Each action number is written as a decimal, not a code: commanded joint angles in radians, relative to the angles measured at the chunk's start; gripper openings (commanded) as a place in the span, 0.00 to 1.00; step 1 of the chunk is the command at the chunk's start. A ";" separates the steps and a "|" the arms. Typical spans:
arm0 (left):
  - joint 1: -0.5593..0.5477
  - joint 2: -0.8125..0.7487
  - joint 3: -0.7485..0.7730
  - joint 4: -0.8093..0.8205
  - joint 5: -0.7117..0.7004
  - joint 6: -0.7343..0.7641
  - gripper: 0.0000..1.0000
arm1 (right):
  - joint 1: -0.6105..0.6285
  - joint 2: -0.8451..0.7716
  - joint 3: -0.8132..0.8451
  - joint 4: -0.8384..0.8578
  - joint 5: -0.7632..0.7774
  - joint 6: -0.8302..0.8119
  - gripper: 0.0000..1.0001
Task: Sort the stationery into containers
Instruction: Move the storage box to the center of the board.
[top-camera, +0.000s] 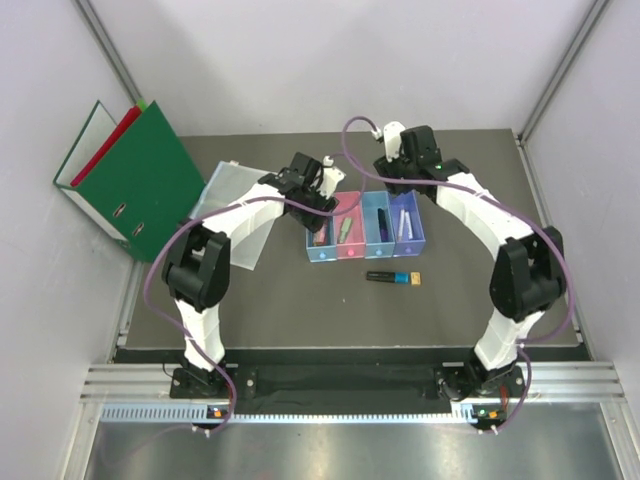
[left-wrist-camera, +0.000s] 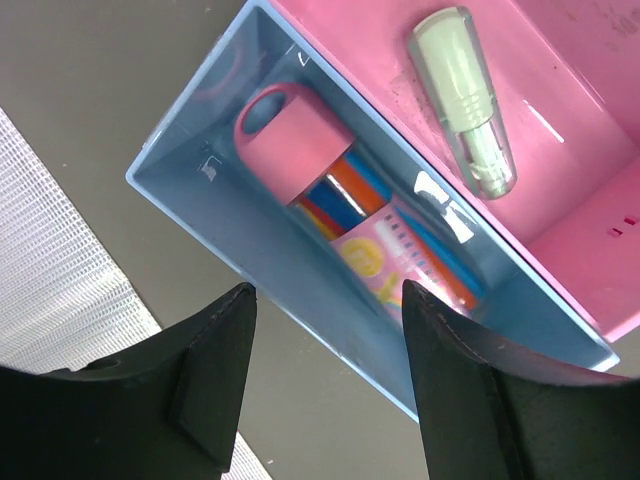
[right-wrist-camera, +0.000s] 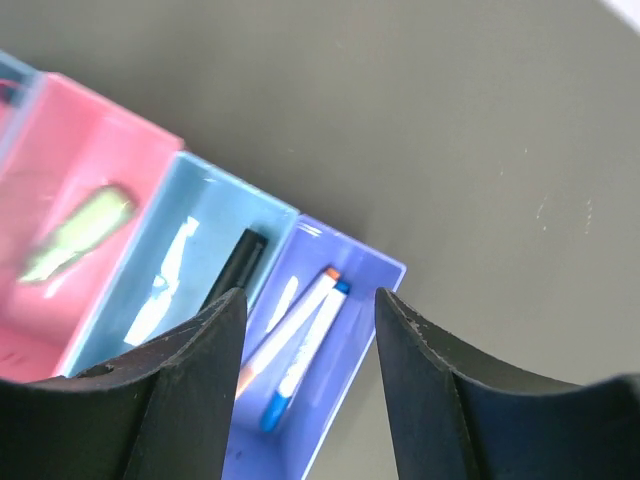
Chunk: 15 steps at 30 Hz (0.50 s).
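The four joined bins stand mid-table: light blue (top-camera: 316, 250), pink (top-camera: 348, 245), blue (top-camera: 378, 240), purple (top-camera: 409, 238). My left gripper (left-wrist-camera: 325, 295) is open and empty above the light blue bin's (left-wrist-camera: 250, 250) outer wall. The pink-capped tube of coloured pencils lies in that bin. The green highlighter (left-wrist-camera: 465, 100) lies in the pink bin (left-wrist-camera: 570, 200). My right gripper (right-wrist-camera: 309, 297) is open and empty above the purple bin (right-wrist-camera: 365, 300), which holds two pens (right-wrist-camera: 300, 340). A black marker (right-wrist-camera: 232, 268) lies in the blue bin. Another black marker (top-camera: 388, 277) and a tan block (top-camera: 415, 278) lie on the table.
Green and red ring binders (top-camera: 140, 180) lean at the far left. A clear plastic sleeve (top-camera: 235, 205) lies left of the bins, partly under my left arm, and its edge shows in the left wrist view (left-wrist-camera: 60, 270). Walls enclose the table on three sides.
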 joint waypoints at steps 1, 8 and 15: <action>-0.009 -0.065 -0.021 0.060 -0.005 0.039 0.64 | 0.013 -0.091 -0.084 0.033 -0.035 -0.005 0.55; -0.009 -0.051 -0.027 0.059 -0.029 0.079 0.64 | 0.013 -0.144 -0.107 0.015 -0.036 -0.005 0.55; -0.009 -0.036 -0.081 0.114 -0.144 0.140 0.63 | -0.005 -0.227 -0.130 -0.002 -0.035 -0.005 0.56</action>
